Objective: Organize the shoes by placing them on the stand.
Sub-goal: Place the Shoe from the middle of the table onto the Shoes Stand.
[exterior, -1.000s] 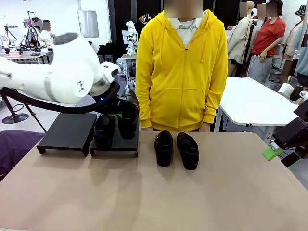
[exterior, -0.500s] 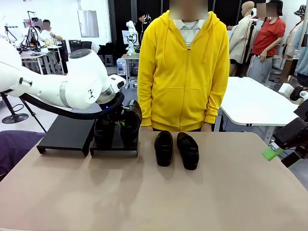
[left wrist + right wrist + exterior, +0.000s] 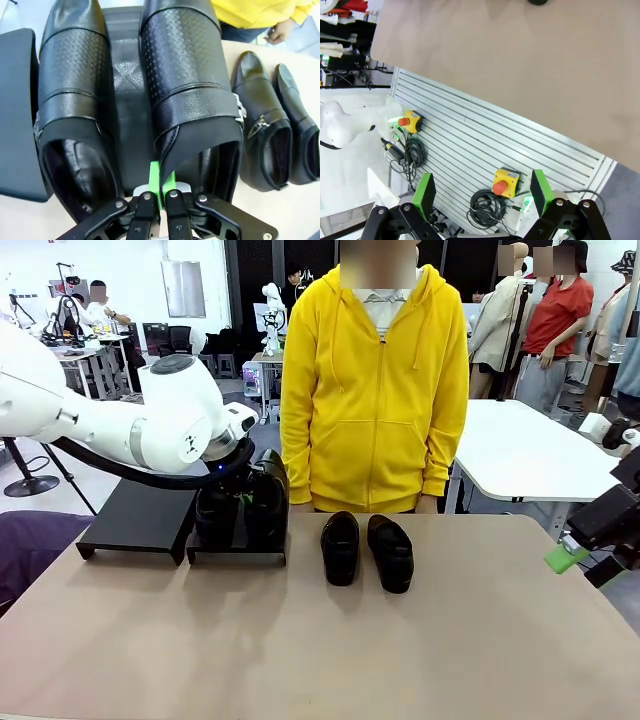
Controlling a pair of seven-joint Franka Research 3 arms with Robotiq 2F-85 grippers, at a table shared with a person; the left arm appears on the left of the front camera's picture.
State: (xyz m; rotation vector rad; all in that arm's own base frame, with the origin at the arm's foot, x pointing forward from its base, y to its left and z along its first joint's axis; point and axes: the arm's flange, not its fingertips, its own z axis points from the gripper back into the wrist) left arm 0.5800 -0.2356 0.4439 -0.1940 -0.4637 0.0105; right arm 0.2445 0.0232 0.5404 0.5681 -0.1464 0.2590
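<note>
Two black stands sit at the table's far left, the left stand (image 3: 140,512) bare. On the right stand (image 3: 238,545) (image 3: 126,105) stands one glossy black shoe (image 3: 216,516) (image 3: 75,85). Beside it is a second shoe (image 3: 268,502) (image 3: 185,90), and my left gripper (image 3: 161,181) is shut on the edge of its heel opening. I cannot tell whether this shoe rests fully on the stand. Two more shoes (image 3: 340,547) (image 3: 390,553) lie side by side on the table in front of the person, and are also in the left wrist view (image 3: 262,135) (image 3: 302,135). My right gripper (image 3: 482,192) (image 3: 580,558) hangs open off the table's right edge.
A person in a yellow hoodie (image 3: 378,390) stands at the far side, close behind the shoes. The tan table (image 3: 320,650) is bare in front. Below the right gripper are a slatted panel (image 3: 485,145), cables and emergency-stop buttons.
My left arm's big joint has swung rightward and lower over the stands. The held shoe has sunk slightly beside the other one. The right arm and the table shoes have not moved.
</note>
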